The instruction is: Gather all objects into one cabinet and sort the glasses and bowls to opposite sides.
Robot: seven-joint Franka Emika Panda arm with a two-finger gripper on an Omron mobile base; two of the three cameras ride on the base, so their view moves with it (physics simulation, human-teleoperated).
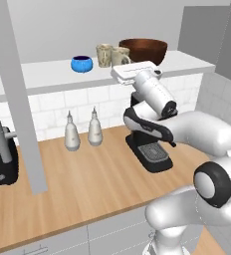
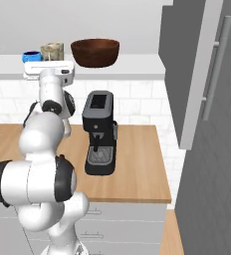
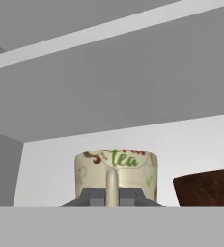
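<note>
Glossy white rounded arm (image 1: 207,134) segments, dark joint rings.

The left base view looks forward and down from behind the arm's left; the right base view does so from behind its right. Both take in the wooden counter (image 1: 87,184), the white shelf board (image 1: 53,74) and the coffee machine (image 2: 100,134). The hand view sits close, level with the shelf board, facing the cream mug (image 3: 116,176) head-on.
</note>
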